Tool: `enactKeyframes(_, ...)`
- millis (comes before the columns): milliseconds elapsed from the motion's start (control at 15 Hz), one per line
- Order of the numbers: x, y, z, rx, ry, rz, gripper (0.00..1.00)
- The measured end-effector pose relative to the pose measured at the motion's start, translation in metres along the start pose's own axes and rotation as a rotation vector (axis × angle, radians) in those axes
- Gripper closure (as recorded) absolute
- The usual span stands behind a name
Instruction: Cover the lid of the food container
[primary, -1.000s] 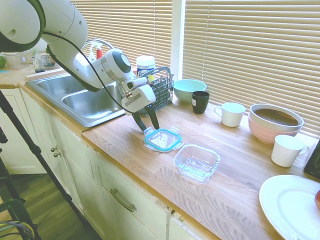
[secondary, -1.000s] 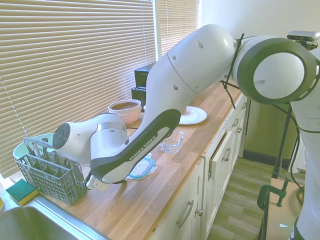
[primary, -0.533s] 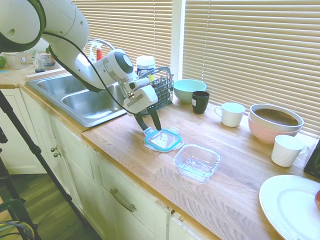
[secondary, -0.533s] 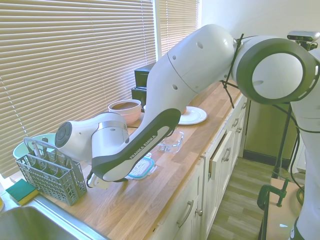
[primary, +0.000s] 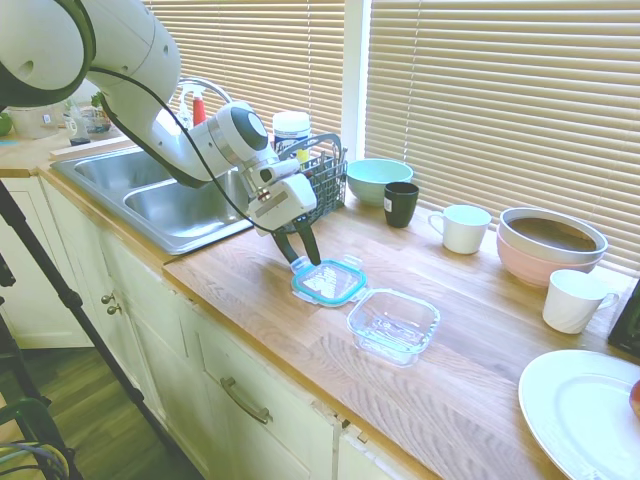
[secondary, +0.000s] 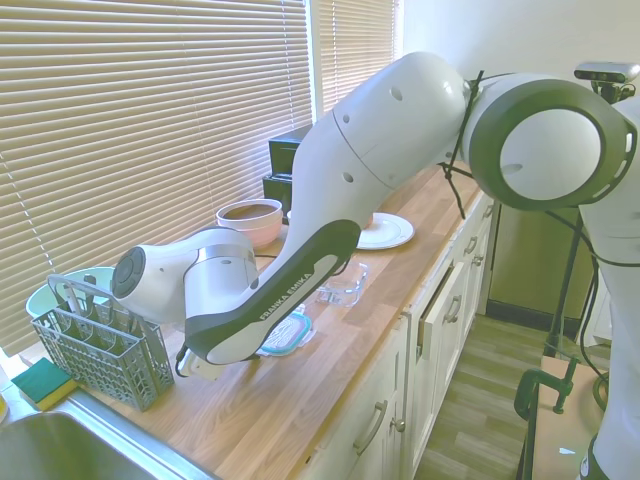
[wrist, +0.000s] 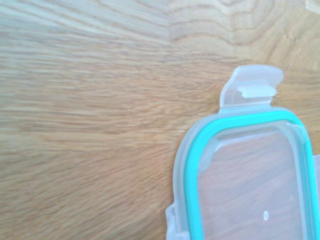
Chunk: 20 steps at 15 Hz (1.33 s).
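The end effector (primary: 301, 253) is open just above the lid (primary: 329, 283) at the edge farthest from the container (primary: 393, 324), with the lid just beside the container on its sink side. My advice: lift it level, carry it squarely over the container, then lower it flat so the rims meet. The wooden countertop (primary: 470, 380) stands in a kitchen under slatted blinds (primary: 500, 90).

Around me, a kitchen — a wooden countertop (primary: 470, 330) over cream cabinets (primary: 200, 370), a steel double sink (primary: 160, 195) at one end, closed wooden blinds (primary: 500, 90) glowing with daylight — and dark wood floor (primary: 90, 440) below
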<state>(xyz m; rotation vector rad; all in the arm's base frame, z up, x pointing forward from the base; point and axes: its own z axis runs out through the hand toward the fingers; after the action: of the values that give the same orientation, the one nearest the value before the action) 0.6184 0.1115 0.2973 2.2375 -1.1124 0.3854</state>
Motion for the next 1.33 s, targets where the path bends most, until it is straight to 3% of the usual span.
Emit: enactKeyframes(1333, -0.003, -0.002, 0.013, -0.015, -0.001, -0.009, 1.0)
